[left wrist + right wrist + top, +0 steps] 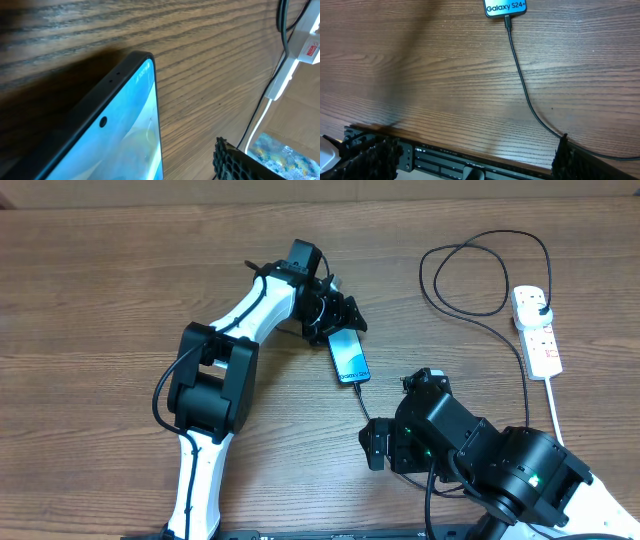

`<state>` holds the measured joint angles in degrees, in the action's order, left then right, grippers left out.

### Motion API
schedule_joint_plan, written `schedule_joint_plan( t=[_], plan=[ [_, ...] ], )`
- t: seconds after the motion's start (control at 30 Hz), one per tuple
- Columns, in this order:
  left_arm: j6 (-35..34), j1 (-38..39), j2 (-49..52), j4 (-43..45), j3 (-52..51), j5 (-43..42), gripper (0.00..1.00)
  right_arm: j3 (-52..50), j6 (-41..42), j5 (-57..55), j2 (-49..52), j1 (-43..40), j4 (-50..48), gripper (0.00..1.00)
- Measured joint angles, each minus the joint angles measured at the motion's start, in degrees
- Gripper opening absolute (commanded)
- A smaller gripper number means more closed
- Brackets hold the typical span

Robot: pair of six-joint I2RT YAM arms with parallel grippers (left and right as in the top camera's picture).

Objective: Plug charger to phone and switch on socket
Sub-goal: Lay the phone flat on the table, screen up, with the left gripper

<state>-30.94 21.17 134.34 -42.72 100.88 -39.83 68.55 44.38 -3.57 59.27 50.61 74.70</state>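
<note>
- The phone (349, 356) is found lying flat on the desk (120, 280), near the middle, with its lit screen facing up.
- In the right wrist view the connector (507, 21) of the charger (522, 80) is seen at the phone's lower edge and appears seated. Full depth of insertion cannot be confirmed.
- The black cable is traced from the phone past the right gripper (469, 152) and on to a white plug (540, 306) in the end outlet of the socket (540, 345), a white power strip at the desk's right side.
- The right gripper is recorded as spread wide and holding nothing. The cable passes close by one finger (570, 157) but is not pinched.
- The left gripper (340, 320) is positioned at the phone's upper end. One finger (235, 162) is visible, apart from the phone with bare desk between. The gripper is judged parted and nothing is seen to be gripped.
- The plugging step is judged done or nearly done, and the switching step is judged not yet begun.
- For the next move, a gripper, most likely the right as the nearer arm, is to be carried clear of the cable to the power strip. The switch beside the occupied outlet is then to be pressed down with a fingertip.
- The present switch position cannot be read at this size.
</note>
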Motion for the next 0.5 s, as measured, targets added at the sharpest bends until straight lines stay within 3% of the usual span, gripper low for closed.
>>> schedule_joint_plan(
  t=[0.5],
  plan=[
    [-0.50,0.24,-0.74,-3.37,0.55,5.09,0.74,0.00,0.02,-0.52,0.00,-0.02,-0.02,1.00]
  ],
)
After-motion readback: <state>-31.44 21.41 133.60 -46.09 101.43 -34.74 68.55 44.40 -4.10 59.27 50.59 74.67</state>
